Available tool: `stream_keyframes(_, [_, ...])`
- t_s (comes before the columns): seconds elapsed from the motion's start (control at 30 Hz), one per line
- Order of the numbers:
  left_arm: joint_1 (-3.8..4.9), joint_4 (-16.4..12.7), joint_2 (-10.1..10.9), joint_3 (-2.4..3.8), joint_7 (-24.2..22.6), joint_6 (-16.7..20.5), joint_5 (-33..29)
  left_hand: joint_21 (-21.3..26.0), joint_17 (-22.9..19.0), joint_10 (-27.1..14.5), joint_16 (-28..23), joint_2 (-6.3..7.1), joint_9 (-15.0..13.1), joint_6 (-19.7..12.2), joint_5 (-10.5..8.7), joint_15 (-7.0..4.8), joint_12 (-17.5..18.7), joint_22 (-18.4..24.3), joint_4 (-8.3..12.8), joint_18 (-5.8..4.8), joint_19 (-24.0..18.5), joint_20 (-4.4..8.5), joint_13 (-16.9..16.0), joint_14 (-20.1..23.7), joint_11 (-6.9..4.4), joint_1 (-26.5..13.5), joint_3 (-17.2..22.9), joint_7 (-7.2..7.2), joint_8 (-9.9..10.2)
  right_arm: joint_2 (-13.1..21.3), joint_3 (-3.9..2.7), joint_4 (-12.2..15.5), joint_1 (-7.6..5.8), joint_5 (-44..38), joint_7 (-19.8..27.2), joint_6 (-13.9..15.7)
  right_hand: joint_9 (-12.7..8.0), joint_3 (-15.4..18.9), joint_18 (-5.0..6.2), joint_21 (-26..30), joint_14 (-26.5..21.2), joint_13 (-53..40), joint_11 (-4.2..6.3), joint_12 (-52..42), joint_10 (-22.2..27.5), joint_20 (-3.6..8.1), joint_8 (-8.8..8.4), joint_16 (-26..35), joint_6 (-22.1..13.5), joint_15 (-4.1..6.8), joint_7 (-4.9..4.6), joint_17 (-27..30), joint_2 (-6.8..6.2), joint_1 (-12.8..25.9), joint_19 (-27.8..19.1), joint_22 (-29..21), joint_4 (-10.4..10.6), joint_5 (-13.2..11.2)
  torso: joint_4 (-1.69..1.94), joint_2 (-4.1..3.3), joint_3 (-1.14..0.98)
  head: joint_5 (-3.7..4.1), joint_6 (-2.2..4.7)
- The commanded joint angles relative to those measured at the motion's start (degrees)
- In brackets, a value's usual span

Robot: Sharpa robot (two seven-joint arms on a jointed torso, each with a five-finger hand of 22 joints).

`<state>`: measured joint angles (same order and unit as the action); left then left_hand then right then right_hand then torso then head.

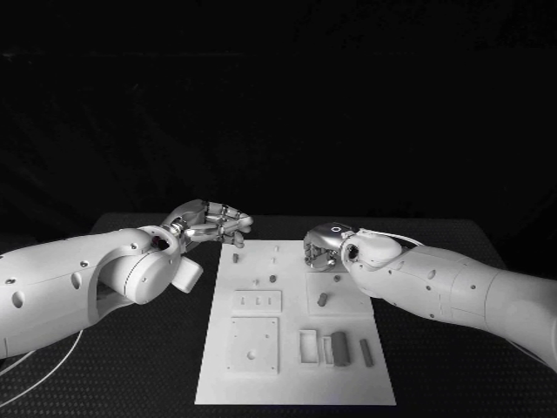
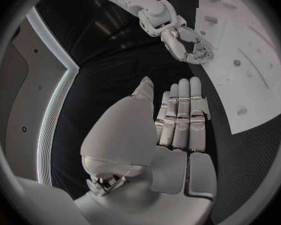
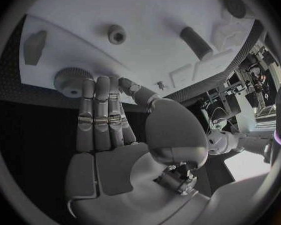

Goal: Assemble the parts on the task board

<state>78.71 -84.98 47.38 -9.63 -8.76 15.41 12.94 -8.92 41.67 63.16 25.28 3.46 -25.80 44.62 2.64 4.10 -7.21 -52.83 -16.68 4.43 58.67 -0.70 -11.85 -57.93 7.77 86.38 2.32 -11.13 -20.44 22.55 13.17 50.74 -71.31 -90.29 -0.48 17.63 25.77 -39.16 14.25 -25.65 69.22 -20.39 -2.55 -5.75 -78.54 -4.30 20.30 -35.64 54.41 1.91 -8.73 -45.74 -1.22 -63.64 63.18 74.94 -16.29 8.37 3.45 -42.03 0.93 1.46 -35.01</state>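
Nearest the robot, the task board (image 1: 229,387) carries a square plate (image 1: 252,345) and beside it a slotted holder (image 1: 310,347) with two dark bars (image 1: 340,347). Mid-board sit a smaller plate (image 1: 258,301) and a short cylinder (image 1: 323,300); small pegs (image 1: 270,279) stand beyond.

At the far end, the right hand (image 1: 325,246) hangs over the board's far right corner, fingers straight and together, grasping nothing; its fingertips (image 3: 97,82) lie just beside a knurled round part (image 3: 68,81). The left hand (image 1: 211,221) hovers off the far left corner, likewise released and flat.

Judged step: approach, no part yet taken. The next move likely calls for curling the right fingers round the knurled part. The board's edge runs close by; open table lies to both sides.
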Motion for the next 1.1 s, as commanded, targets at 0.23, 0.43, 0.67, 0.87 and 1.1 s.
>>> stream_keyframes(0.23, [0.12, 0.01, -0.06, 0.05, -0.7, 0.05, 0.13, 0.24, 0.14, 0.26, -0.35, 0.11, -0.05, 0.07, 0.21, 0.31, 0.34, 0.0, 0.05, 0.92, -0.07, 0.48, -0.08, 0.0, 0.22, -0.1, 0.34, -0.24, 0.29, -0.54, -0.03, 0.56, -0.56, 0.28, -1.35, 3.48, 2.4, -0.44, 0.75, -0.83, 0.66, -0.46, 0.22, -0.29, -0.56, 0.04, 0.3, -0.46, 2.13, 0.08, 1.59, -0.2, -0.31, 0.6, 0.51, 1.49, -0.13, 0.12, 0.07, -0.1, 0.0, -0.02, 0.53])
stream_keyframes(0.43, [0.17, 0.02, 0.01, 0.05, -0.7, 0.11, 0.13, 0.27, 0.18, 0.29, -0.38, 0.11, -0.06, 0.08, 0.21, 0.31, 0.39, -0.01, 0.04, 0.87, -0.06, 0.52, -0.1, 0.0, 0.23, -0.08, 0.33, -0.25, 0.31, -0.67, -0.03, 0.38, -0.56, 0.35, -1.3, 3.26, 2.43, -0.46, 0.75, -0.92, 0.7, -0.53, 0.23, -0.28, -0.58, 0.06, 0.3, -0.49, 2.16, 0.1, 1.6, -0.22, -0.31, 0.63, 0.53, 1.48, -0.11, 0.12, 0.07, -0.14, 0.04, -0.06, 0.78])
stream_keyframes(0.67, [0.23, 0.2, -0.19, 0.05, -0.68, 0.2, 0.13, 0.31, 0.21, 0.3, -0.41, 0.13, -0.07, 0.08, 0.21, 0.31, 0.45, -0.02, 0.04, 0.81, -0.04, 0.56, -0.12, -0.01, 0.23, -0.08, 0.32, -0.26, 0.33, -1.73, -0.04, -0.78, -0.54, 1.76, -0.61, 5.51, 2.45, -0.47, 0.75, -0.97, 0.71, -0.58, 0.24, -0.27, -0.59, 0.07, 0.3, -0.51, 2.16, 0.11, 1.6, -0.23, -0.31, 0.64, 0.53, 1.48, -0.1, 0.12, 0.06, -0.13, 0.03, -0.12, 0.97])
stream_keyframes(0.87, [0.23, 0.56, -0.46, 0.05, -0.7, 0.2, 0.13, 0.36, 0.26, 0.28, -0.45, 0.16, -0.07, 0.04, 0.21, 0.32, 0.54, -0.03, 0.04, 0.75, -0.03, 0.62, -0.14, 0.0, 0.25, -0.05, 0.3, -0.27, 0.38, -3.2, -0.06, -2.36, -0.51, 2.43, -0.08, 6.69, 2.46, -0.49, 0.75, -1.02, 0.72, -0.62, 0.24, -0.26, -0.59, 0.09, 0.29, -0.52, 2.16, 0.12, 1.61, -0.23, -0.28, 0.63, 0.54, 1.48, -0.1, 0.12, 0.1, -0.12, -0.08, -0.43, 1.32])
stream_keyframes(1.1, [0.23, 0.95, -0.95, 0.05, -0.74, 0.13, 0.15, 0.43, 0.31, 0.27, -0.51, 0.18, -0.07, 0.01, 0.21, 0.33, 0.65, -0.04, 0.06, 0.67, -0.04, 0.68, -0.15, 0.01, 0.27, 0.03, 0.29, -0.29, 0.43, -4.24, -0.09, -4.45, -0.38, 3.45, 0.62, 7.63, 2.48, -0.52, 0.74, -1.07, 0.72, -0.66, 0.24, -0.23, -0.58, 0.1, 0.27, -0.52, 2.16, 0.13, 1.61, -0.24, -0.29, 0.63, 0.53, 1.47, -0.12, 0.13, 0.24, -0.21, 0.06, -0.6, 1.34])
